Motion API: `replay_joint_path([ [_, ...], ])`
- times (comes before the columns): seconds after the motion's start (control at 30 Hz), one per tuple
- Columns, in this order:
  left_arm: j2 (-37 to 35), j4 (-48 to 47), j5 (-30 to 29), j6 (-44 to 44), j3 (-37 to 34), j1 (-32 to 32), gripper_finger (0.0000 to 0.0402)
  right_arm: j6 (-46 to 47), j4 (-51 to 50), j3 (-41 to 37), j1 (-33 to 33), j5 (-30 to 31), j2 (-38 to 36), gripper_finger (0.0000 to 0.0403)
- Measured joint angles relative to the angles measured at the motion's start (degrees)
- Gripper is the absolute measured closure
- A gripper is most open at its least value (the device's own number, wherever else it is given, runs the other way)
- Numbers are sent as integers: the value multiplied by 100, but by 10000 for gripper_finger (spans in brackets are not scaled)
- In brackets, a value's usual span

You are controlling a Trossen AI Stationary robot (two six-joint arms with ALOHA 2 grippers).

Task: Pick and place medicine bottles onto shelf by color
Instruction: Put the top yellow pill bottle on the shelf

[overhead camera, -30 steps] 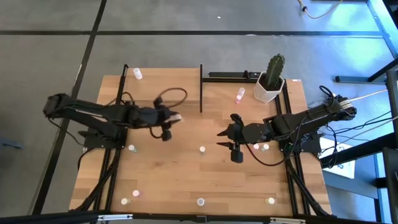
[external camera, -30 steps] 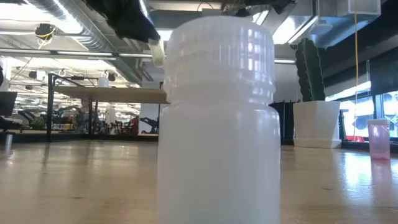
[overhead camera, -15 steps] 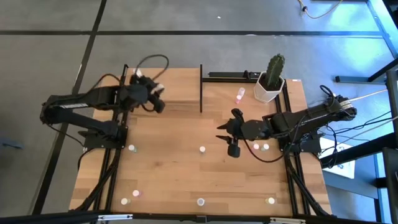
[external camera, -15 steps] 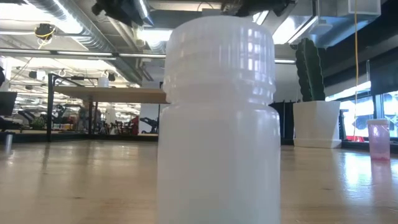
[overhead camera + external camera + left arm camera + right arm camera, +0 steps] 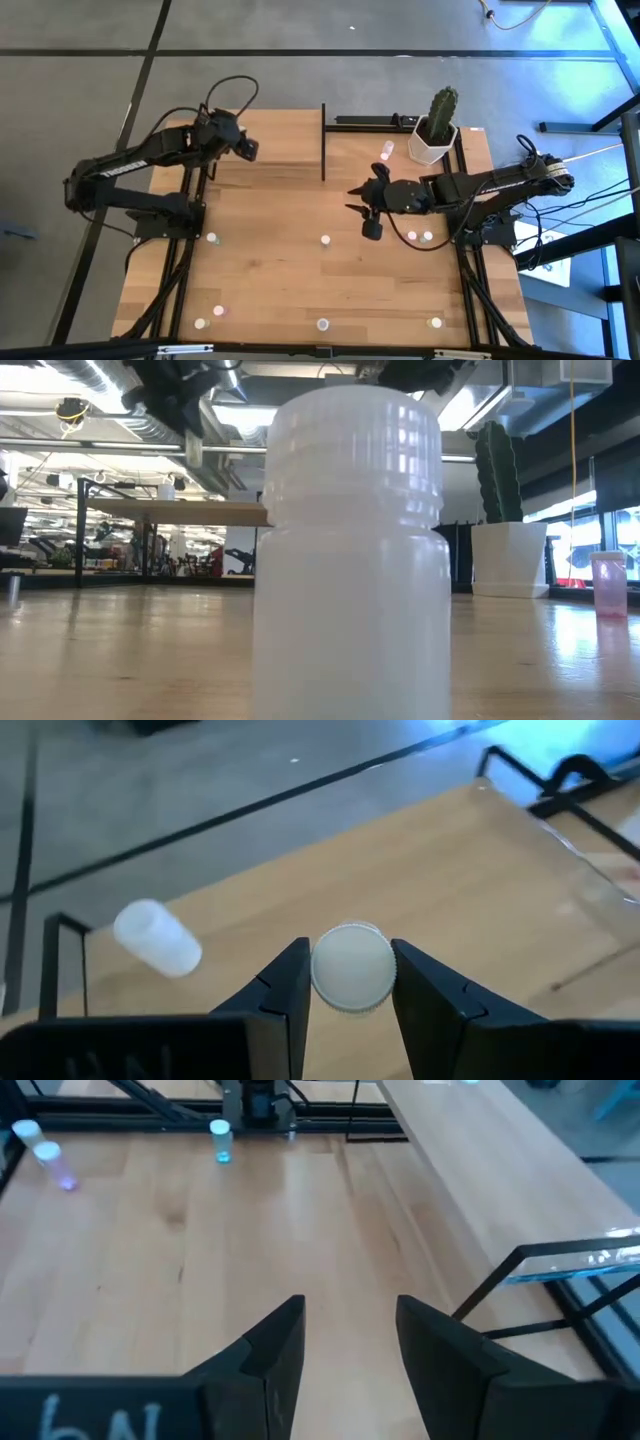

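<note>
The left pincer [image 5: 247, 149] hangs over the shelf [image 5: 290, 135] at the back of the surface [image 5: 300, 280], closed on a pale bottle [image 5: 352, 967] whose round cap shows between its fingers [image 5: 283, 988]. Another white bottle [image 5: 158, 937] lies tipped on the shelf near the corner post. The right pincer [image 5: 366, 210] hovers above the middle of the surface, fingers apart and empty. More bottles seem scattered along the near edge, though they are small.

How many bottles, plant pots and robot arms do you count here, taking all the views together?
Bottles: 12
Plant pots: 1
Robot arms: 2
Total: 15
</note>
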Motion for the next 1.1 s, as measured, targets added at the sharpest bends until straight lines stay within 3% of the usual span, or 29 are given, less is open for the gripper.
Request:
replay_joint_path([
  [0.4,0,21,130,-242,-331,132,294,-223,125,0,-29,467,-2,242],
  [1.1,129,101,-105,-30,-331,332,294,-199,126,0,-29,588,-1,242],
])
